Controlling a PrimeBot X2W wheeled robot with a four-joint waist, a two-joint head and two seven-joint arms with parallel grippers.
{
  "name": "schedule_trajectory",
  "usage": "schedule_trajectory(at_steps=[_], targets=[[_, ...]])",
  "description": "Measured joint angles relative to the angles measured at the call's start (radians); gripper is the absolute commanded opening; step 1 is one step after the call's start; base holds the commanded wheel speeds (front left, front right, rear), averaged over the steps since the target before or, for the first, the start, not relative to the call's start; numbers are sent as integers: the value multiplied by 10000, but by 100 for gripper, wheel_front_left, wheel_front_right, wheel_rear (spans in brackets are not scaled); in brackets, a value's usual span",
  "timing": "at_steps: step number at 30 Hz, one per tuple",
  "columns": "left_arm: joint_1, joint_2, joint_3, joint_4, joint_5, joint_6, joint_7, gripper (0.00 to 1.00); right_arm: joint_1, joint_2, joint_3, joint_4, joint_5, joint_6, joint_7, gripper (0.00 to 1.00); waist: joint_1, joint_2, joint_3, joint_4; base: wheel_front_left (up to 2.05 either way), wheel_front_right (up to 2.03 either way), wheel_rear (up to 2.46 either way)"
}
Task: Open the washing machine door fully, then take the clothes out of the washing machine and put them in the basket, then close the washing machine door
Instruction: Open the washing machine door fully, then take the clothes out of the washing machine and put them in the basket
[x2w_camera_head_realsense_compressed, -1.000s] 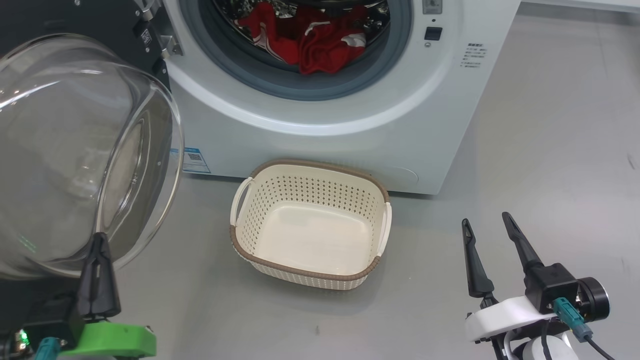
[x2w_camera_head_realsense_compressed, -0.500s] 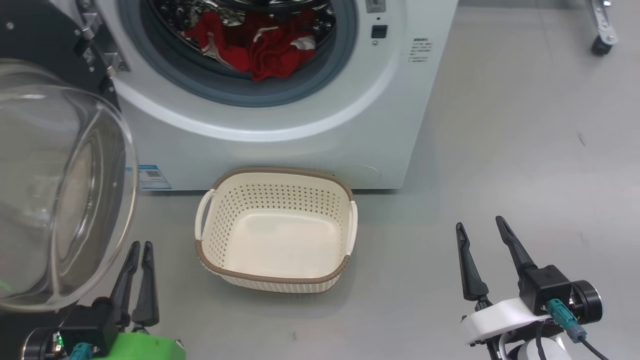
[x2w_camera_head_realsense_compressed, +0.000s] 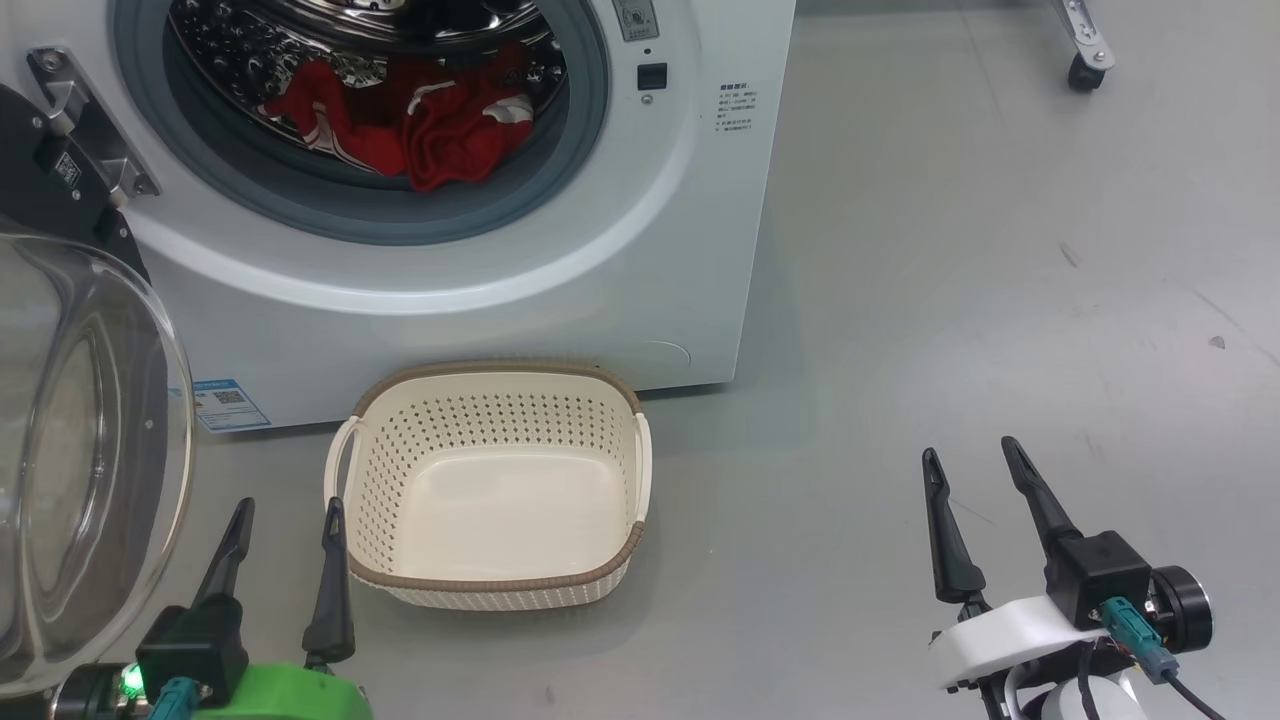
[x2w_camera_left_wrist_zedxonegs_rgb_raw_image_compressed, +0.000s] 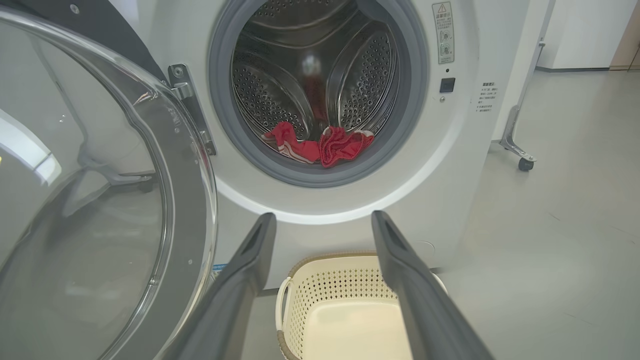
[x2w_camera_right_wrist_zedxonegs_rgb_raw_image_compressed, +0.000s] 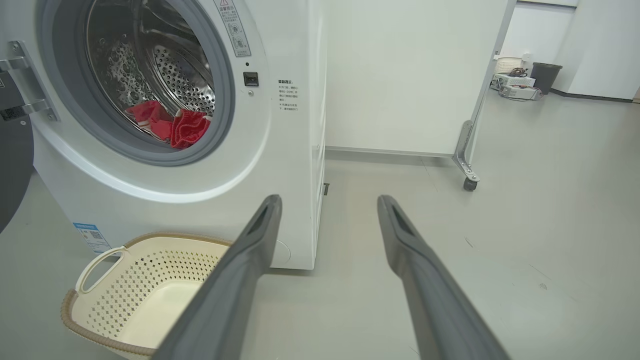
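one basket (x2w_camera_head_realsense_compressed: 500, 368), maybe two clothes (x2w_camera_head_realsense_compressed: 440, 130) in drum (x2w_camera_head_realsense_compressed: 250, 40), left end effector (x2w_camera_head_realsense_compressed: 290, 508), right end effector (x2w_camera_head_realsense_compressed: 971, 450), both parted, holding nothing

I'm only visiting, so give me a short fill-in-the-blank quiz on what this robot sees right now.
The clothes in the washing machine are coloured ____.
The washing machine door stands ____.
The basket sits on the ____.
The left gripper and right gripper both hold ____.
Missing words: red; open; floor; nothing.

Smooth grey floor (x2w_camera_head_realsense_compressed: 1000, 250), faintly scuffed. White partition (x2w_camera_right_wrist_zedxonegs_rgb_raw_image_compressed: 400, 75) stands on a metal castor leg (x2w_camera_right_wrist_zedxonegs_rgb_raw_image_compressed: 467, 165). Dark bin (x2w_camera_right_wrist_zedxonegs_rgb_raw_image_compressed: 545, 75) by far wall.
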Motion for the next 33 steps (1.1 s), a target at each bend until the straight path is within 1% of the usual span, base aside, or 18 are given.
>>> schedule_trajectory(at_steps=[10, 33], targets=[[-1, 10, 42, 125, 35, 96, 102, 100, 1, 8, -31, 0, 73, 0, -2, 100, 0, 0, -52, -33, 0, 0, 0], [-1, 2, -136, 196, 155, 90, 288, 100, 6, 8, -38, 4, 73, -2, -13, 100, 0, 0, -166, 31, 2, -2, 0]])
